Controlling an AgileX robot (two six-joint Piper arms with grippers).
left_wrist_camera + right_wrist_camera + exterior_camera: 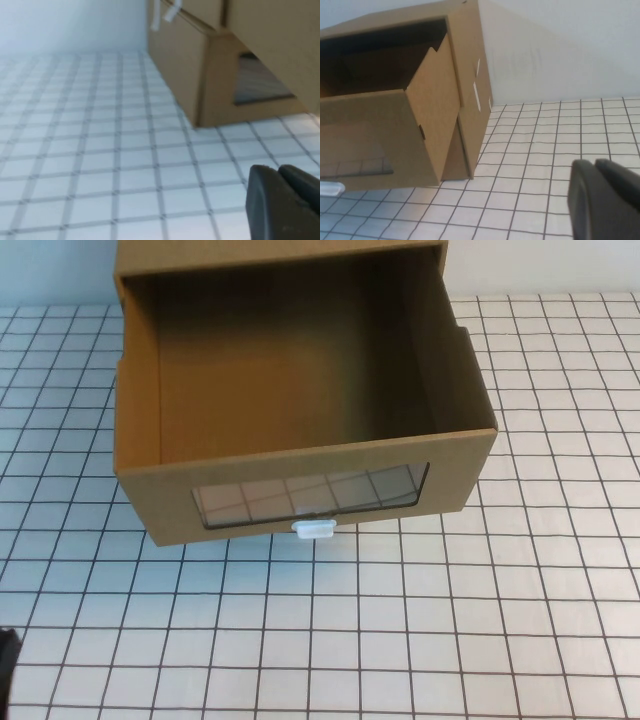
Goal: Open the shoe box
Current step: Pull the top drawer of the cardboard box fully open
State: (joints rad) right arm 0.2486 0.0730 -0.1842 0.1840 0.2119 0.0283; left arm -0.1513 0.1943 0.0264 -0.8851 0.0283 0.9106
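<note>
Two grippers and one shoe box on a table [420, 640] covered in a white sheet ruled with dark grid lines. The left gripper [279, 176] hung low over the table off the box's left front corner, well apart from the cardboard, its two dark fingers pressed together and grasping nothing. The right gripper [596, 169] hung low over the table off the box's right front corner, likewise apart from the box, its two fingers clenched together on nothing. The single shoe box [140, 490] stood at the far middle of the table and was open. It consisted of one outer sleeve [280, 252] and one drawer [300, 455], which was drawn out of the sleeve toward the robot so that its brown interior lay exposed. The drawer front carried one clear window [310, 495], through which the grid lines showed, and one small white pull tab [314, 529] just below the window at the front's lower edge. Neither gripper touched the tab.
</note>
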